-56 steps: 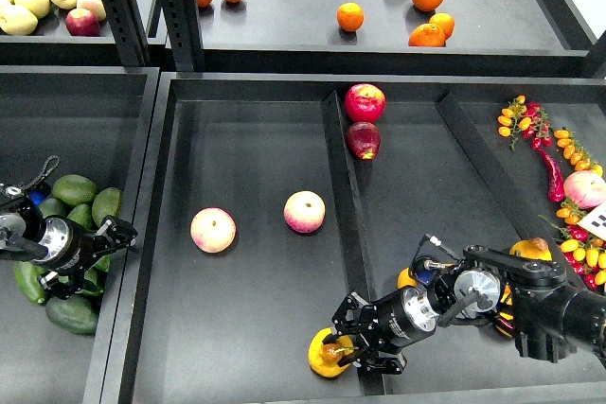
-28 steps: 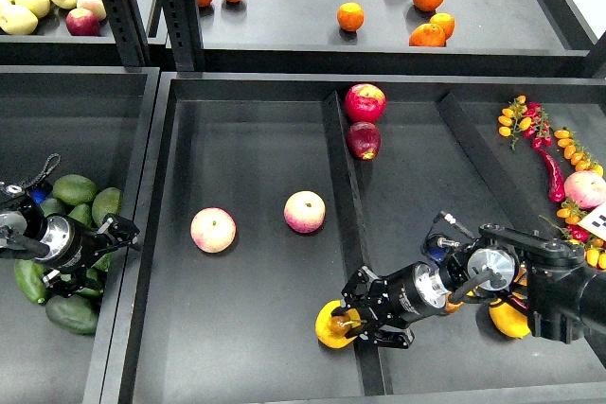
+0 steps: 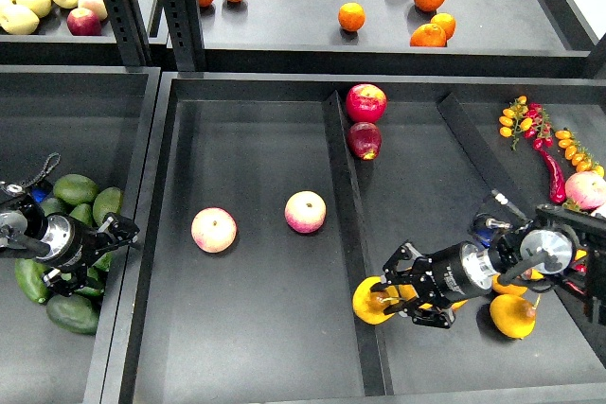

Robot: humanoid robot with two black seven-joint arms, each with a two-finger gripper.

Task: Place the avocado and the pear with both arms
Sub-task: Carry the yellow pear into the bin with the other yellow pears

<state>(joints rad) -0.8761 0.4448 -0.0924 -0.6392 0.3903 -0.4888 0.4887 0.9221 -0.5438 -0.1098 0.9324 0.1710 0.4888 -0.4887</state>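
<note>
My right gripper (image 3: 396, 298) is shut on the pear (image 3: 370, 301), a golden yellow-orange fruit. It holds the pear over the black divider (image 3: 345, 215) between the wide middle bin and the bin to its right. Two more yellow pears (image 3: 512, 316) lie by my right wrist. Several dark green avocados (image 3: 74, 188) are piled in the left bin. My left gripper (image 3: 98, 254) is open, its fingers spread low over the right side of that pile. I cannot tell whether it touches an avocado.
Two pink-yellow apples (image 3: 214, 230) (image 3: 305, 212) lie in the wide middle bin. Two red apples (image 3: 365, 102) sit at the back by the divider. Small tomatoes and a red chili (image 3: 552, 177) fill the right bin. Oranges (image 3: 351, 16) are on the upper shelf.
My right gripper has carried the pear to the right and a little up, from the front of the wide middle bin to over the divider. My left arm has hardly moved.
</note>
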